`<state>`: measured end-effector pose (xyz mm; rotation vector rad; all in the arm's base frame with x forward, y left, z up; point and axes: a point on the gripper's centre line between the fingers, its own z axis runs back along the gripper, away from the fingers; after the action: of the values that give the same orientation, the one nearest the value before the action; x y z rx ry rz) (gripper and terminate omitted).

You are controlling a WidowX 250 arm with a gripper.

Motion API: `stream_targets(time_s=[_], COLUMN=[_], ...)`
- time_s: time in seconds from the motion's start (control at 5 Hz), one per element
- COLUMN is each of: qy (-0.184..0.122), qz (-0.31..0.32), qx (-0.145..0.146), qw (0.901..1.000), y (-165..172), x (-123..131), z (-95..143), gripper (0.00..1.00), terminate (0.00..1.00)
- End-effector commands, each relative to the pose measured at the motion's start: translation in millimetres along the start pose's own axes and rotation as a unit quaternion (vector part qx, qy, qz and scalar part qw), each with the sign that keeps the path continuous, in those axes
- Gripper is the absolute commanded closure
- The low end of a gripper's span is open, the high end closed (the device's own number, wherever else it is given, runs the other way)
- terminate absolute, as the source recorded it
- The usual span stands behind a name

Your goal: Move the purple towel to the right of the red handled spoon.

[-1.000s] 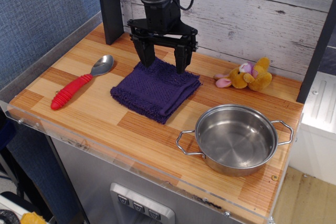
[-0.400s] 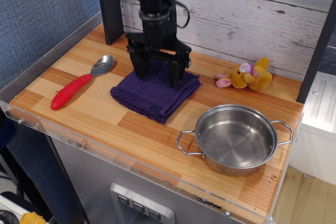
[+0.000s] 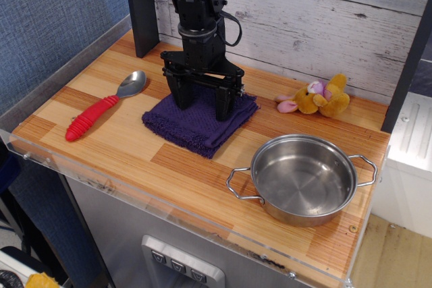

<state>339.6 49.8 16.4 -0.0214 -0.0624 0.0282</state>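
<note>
**Caller:** Down comes the gripper point(image 3: 202, 107) since a moment ago, and it's now pressing its two fingers point(image 3: 223, 104) right into the purple towel point(image 3: 200, 121), jaws standing apart with cloth between them, not clamped on anything yet.

**Partner:** And the towel itself is sitting where it was, isn't it?

**Caller:** Same spot, yes. It's lying folded near the back edge of the counter point(image 3: 169, 166), roughly midway along it, corner pointing toward the front edge.

**Partner:** Where's the red handled spoon point(image 3: 103, 106) lying?

**Caller:** Toward the left edge, apart from the towel, silver bowl pointing to the back, red handle angling toward the front left corner.

**Partner:** Anything else showing in this single view?

**Caller:** A steel pot point(image 3: 303, 178) is sitting near the front right corner, and a small plush toy point(image 3: 315, 97) is resting by the back edge, right of the towel.
</note>
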Motion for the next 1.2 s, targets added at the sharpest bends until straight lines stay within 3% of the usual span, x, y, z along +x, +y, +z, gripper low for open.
stream_targets(time_s=[0.0, 1.0], qy=[-0.017, 0.000], qz=[-0.003, -0.013], qx=[0.008, 0.000], qw=[0.9998, 0.9999], y=[-2, -7], x=[-7, -78], z=[2, 11], gripper=[0.00, 0.00], terminate=[0.00, 0.00])
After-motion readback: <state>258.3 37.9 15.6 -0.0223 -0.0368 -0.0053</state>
